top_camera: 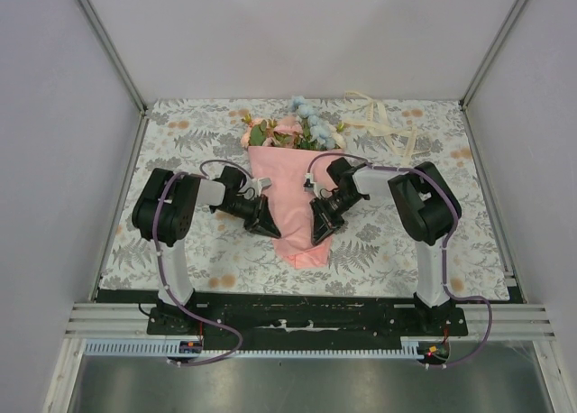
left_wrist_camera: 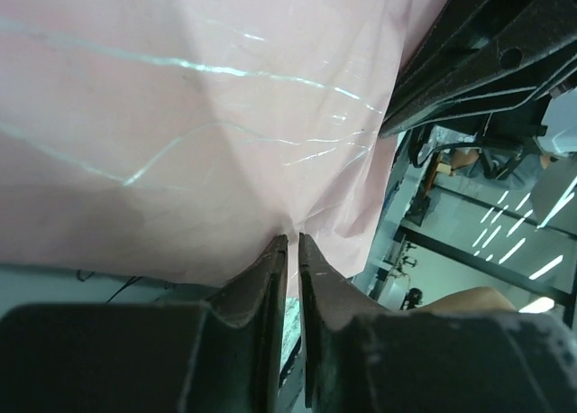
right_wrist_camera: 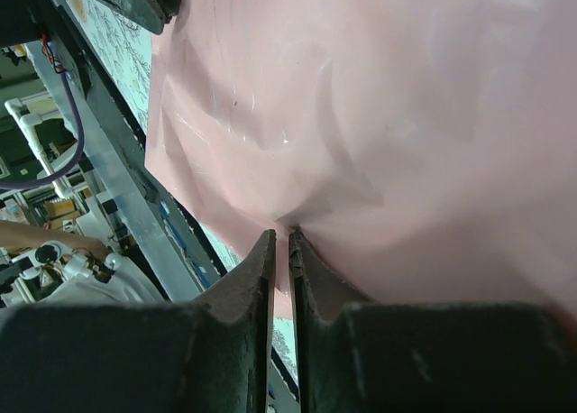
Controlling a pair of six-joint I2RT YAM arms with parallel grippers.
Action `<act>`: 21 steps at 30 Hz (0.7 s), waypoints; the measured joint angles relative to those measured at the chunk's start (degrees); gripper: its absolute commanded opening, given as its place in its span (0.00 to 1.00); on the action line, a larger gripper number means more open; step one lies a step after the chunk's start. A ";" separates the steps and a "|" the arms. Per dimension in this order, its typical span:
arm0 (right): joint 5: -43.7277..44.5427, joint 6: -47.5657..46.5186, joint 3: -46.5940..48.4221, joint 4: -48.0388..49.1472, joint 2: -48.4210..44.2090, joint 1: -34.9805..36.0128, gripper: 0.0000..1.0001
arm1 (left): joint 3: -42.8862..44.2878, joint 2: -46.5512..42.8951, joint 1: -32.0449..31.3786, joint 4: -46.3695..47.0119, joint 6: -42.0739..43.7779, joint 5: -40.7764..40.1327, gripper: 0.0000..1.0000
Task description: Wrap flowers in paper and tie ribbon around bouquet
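Salmon-pink paper lies rolled into a cone on the floral tablecloth. Its wide mouth points away from the arm bases and its narrow, folded tail points toward them. The flowers sit in that mouth: peach-pink roses, pale blue blossoms and green leaves spill just past the cone's far rim.

The left gripper meets the cone's left edge, low on its length and near the tail. In the left wrist view its dark fingers stand almost together with only a thin slit between them. A crease of the pink sheet runs down into that slit, so the jaws are pinched on the paper.

The right gripper meets the cone's right edge at about the same height, facing the left one across the cone. Its wrist view shows the same hold: fingers nearly touching, and the pink sheet puckered to a point right at the tips, gripped there.

The cream ribbon lies loose in loops on the cloth, to the right of the cone's mouth and beyond it. It is apart from the paper and from both grippers, and no band circles the cone's waist. Purple cables run along both arms, which flank the cone.
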 measured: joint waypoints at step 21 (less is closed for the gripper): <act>-2.12 1.64 -0.17 -0.11 0.96 -1.18 0.23 | -1.22 -0.39 -3.96 -5.73 7.41 0.85 0.23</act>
